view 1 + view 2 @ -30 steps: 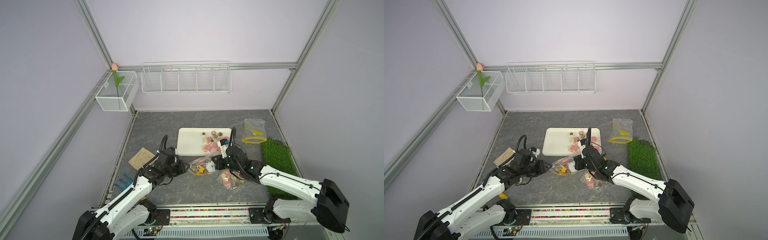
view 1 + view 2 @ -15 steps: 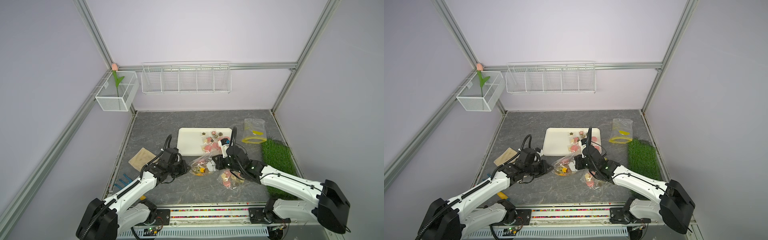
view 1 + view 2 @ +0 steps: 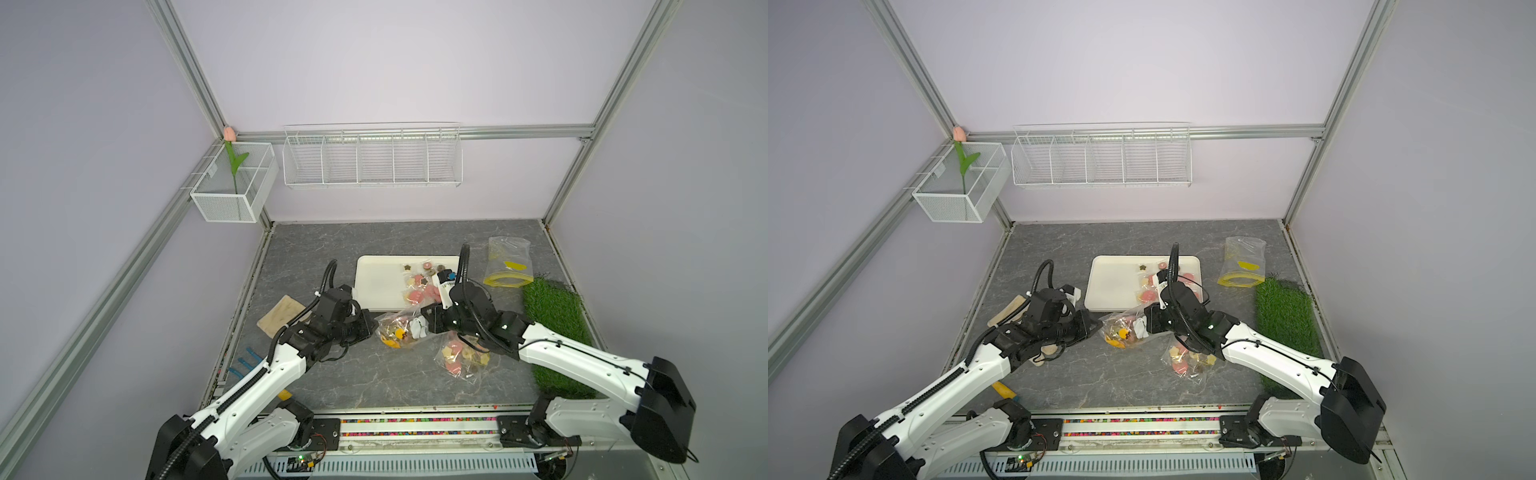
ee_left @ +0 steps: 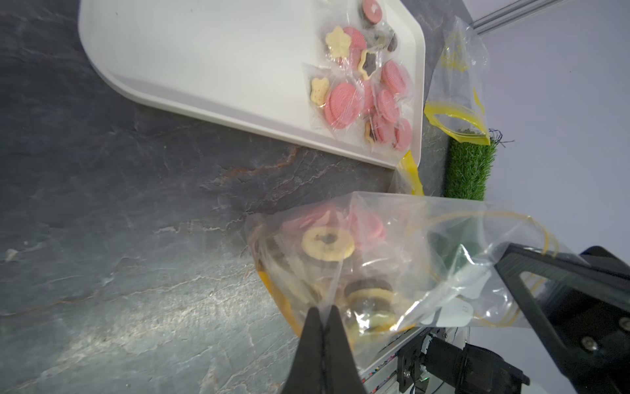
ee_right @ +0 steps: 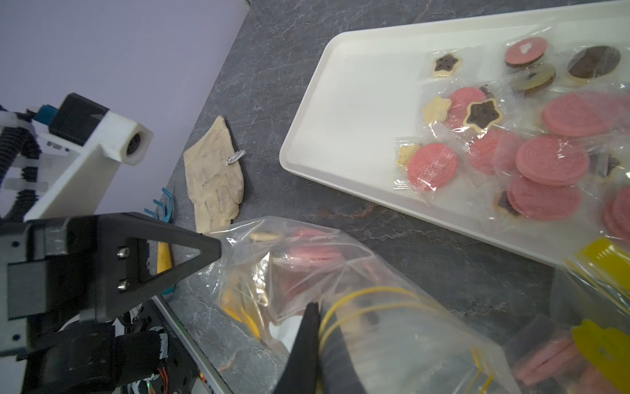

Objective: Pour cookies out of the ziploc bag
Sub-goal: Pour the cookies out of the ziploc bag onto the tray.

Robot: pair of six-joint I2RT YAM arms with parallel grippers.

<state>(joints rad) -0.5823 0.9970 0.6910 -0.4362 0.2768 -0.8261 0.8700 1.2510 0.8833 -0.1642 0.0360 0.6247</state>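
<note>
Grip comes first here. The left end effector (image 4: 323, 312) is pinched tight on a fold of film at what looks like the closed end of the ziploc bag (image 3: 401, 330). The right end effector (image 5: 317, 307) is pinched on the opposite end, at the thin yellow zip line of the mouth. The bag is stretched between them near the middle of the surface (image 3: 374, 382), just off the near edge of the tray (image 3: 376, 282). I cannot tell whether it rests on the surface or hangs just above it. The cookies (image 4: 327, 244) inside, pink discs, a beige ring and dark rounds, bunch toward the left end effector's side, with white tags among them. More lie on the tray's end nearer the surface's right edge.

To pour well, I judge the mouth should cross the tray's rim first, over its bare half, before the closed end rises. Then raise the left side steadily, so the load slides rather than tumbles. The right pinch seems to catch one lip only, which should let the mouth gape; if both lips are caught, nothing will pass. Film this thin may slip from so narrow a pinch, so lift slowly. A second filled bag (image 3: 461, 357) lies just beside, under the right arm, and is best steered clear of.
</note>
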